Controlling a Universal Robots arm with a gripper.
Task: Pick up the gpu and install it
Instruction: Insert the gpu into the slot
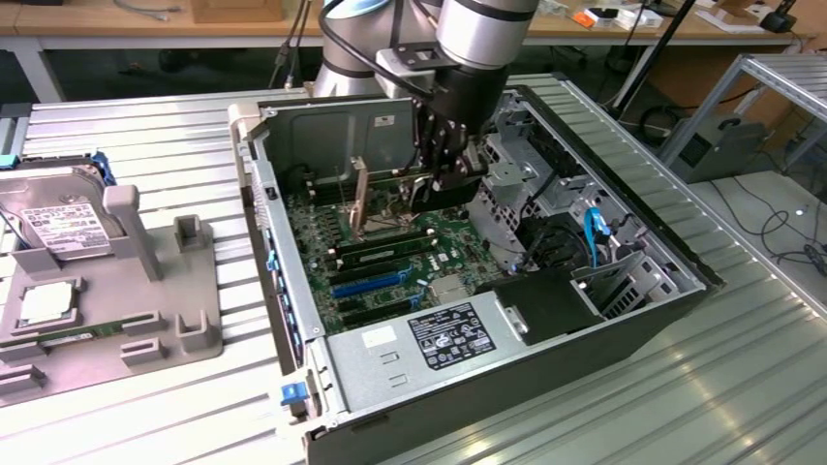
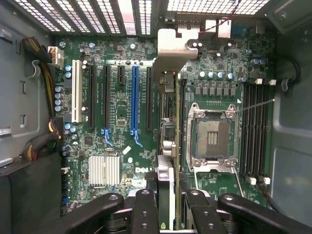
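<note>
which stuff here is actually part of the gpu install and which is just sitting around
Part of the job:
- gpu, held edge-on in the jaws of the gripper above the motherboard
- open computer case

Just lying about:
- hard drive in the grey holder
- processor chip on that holder
- cables on the floor

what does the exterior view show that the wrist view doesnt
Exterior view alone: the hard drive and processor chip sitting in the grey holder at the exterior view's left, outside the computer case, plus the robot arm.

Wrist view alone: the empty CPU socket seen head-on and the white slot.

Both: the motherboard and the gpu held edge-on between the fingers over it.
</note>
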